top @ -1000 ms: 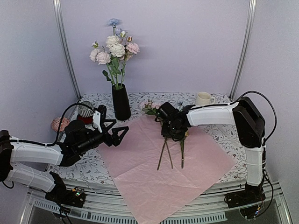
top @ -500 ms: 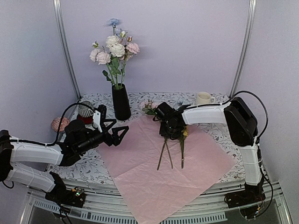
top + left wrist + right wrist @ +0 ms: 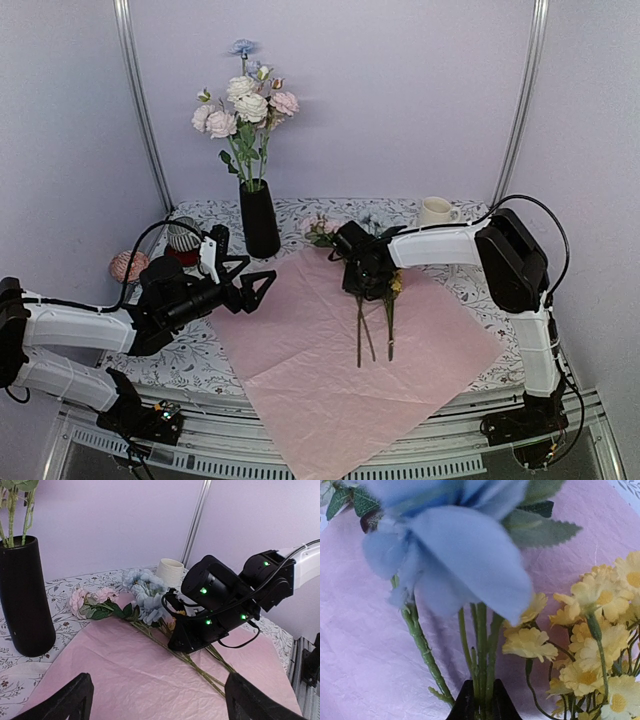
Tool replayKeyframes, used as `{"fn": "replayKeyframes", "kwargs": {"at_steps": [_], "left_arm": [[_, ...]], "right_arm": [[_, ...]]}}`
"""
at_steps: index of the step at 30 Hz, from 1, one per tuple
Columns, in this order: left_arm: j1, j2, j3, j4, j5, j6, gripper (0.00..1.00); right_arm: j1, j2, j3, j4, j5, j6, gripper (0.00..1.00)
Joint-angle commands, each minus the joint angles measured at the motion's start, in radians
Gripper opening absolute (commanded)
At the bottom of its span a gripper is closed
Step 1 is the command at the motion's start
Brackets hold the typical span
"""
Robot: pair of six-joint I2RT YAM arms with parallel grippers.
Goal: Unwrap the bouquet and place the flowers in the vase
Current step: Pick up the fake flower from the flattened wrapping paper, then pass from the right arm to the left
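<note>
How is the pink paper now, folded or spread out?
Spread out. The pink paper lies flat and open, with loose flowers lying on top of it, not wrapped.

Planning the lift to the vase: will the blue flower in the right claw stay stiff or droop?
Probably light: the blue flower has thin stems. Its broad head sits well beyond the right claw, so it may nod or swing. The yellow cluster lies close alongside and could snag.

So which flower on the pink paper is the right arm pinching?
The pale blue flower: its stems run between the right end effector's shut fingertips; the yellow cluster beside it lies free.
</note>
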Motion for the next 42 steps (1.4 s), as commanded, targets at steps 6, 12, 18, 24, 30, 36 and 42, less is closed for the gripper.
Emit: {"fn": "replayKeyframes", "kwargs": {"at_steps": [6,12,18,24,30,36,42], "left_arm": [[-0.013,-0.004,0.02,-0.009,-0.011,0.013,0.93],[-0.013,-0.008,0.012,0.009,0.009,0.011,0.93],[-0.013,0.016,0.011,0.051,0.078,0.011,0.94],[-0.012,0.061,0.01,0.136,0.242,-0.003,0.94],[-0.012,0.116,0.002,0.269,0.391,-0.064,0.94],[-0.013,0.129,-0.035,0.42,0.496,-0.101,0.93],[-0.011,0.106,-0.096,0.584,0.535,-0.126,0.93]], "right_arm": [[-0.007,-0.209,-0.141,0.131,-0.031,-0.059,0.03],[0.012,-0.386,-0.293,0.287,-0.037,-0.141,0.03],[0.06,-0.601,-0.535,0.637,-0.134,-0.352,0.03],[0.082,-0.771,-0.746,0.995,-0.358,-0.466,0.07],[0.16,-0.761,-0.782,1.167,-0.359,-0.509,0.09],[0.227,-0.639,-0.806,1.437,-0.469,-0.624,0.03],[0.258,-0.546,-0.759,1.493,-0.552,-0.681,0.03]]}}
